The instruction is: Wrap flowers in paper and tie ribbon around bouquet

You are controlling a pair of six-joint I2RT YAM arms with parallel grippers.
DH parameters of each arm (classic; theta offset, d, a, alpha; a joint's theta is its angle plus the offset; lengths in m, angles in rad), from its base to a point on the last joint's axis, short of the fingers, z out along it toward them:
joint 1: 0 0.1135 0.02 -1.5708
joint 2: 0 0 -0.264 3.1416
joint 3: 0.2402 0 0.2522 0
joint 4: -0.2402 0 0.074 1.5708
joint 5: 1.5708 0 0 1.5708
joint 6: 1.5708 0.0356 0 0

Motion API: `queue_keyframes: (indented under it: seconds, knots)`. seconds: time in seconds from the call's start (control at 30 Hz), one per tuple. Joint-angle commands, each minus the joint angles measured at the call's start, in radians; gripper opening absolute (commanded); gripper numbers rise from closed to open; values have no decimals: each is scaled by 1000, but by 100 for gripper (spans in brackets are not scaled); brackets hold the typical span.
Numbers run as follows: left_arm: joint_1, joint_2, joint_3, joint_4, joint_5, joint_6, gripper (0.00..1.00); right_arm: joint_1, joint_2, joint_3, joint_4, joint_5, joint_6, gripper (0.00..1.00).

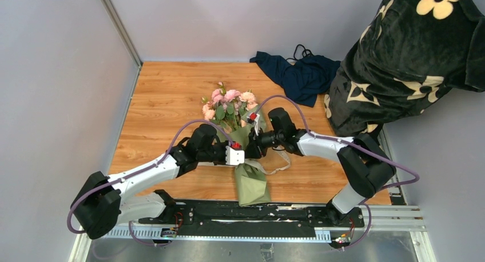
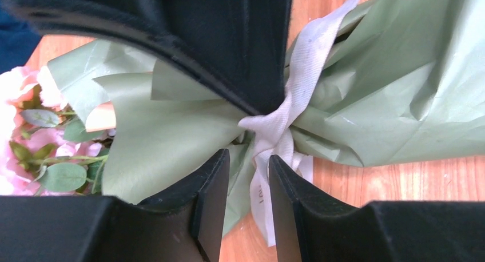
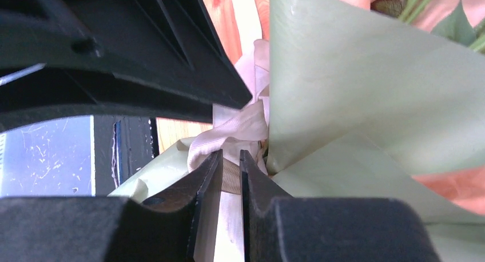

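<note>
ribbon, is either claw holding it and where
Cannot tell. The ribbon passes between the tips of the left claw and the right claw, right beside where it is tied. Gaps show at both, so neither pinch is certain.

Navy cloth (image 1: 297, 76) far rt on wood table (image 1: 166, 102), beside black floral fabric (image 1: 400, 56)

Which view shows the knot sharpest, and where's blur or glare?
Left wrist: ribbon knot sharp, flowers at the edge washed out. Right wrist: ribbon soft, black fingers underexposed. Top view: even light, knot hidden under the arms.
</note>
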Motion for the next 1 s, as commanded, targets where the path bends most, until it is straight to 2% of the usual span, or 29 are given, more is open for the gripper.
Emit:
queue_keyframes:
  seconds: [0.0,0.2,0.37,0.5,0.7,0.8,0.97]
  knots:
    - [-28,25,-25,29,36,7,38,-9,55,70,-71,-75,-83,22]
    - [-54,35,-24,21,33,44,27,-9,100,107,-129,-133,-161,23]
    - [-56,46,-23,98,-4,-24,0,-5,104,94,-107,-122,-161,32]
    - [-56,43,-28,135,-19,-56,0,7,100,74,-56,-122,-135,39]
    - [-56,45,-27,142,-18,-66,0,16,102,46,51,-41,-44,40]
    - [-57,43,-29,144,-23,-68,0,16,98,35,85,-10,-18,33]
    - [-56,35,-34,144,-33,-71,0,13,87,35,64,7,-9,5]
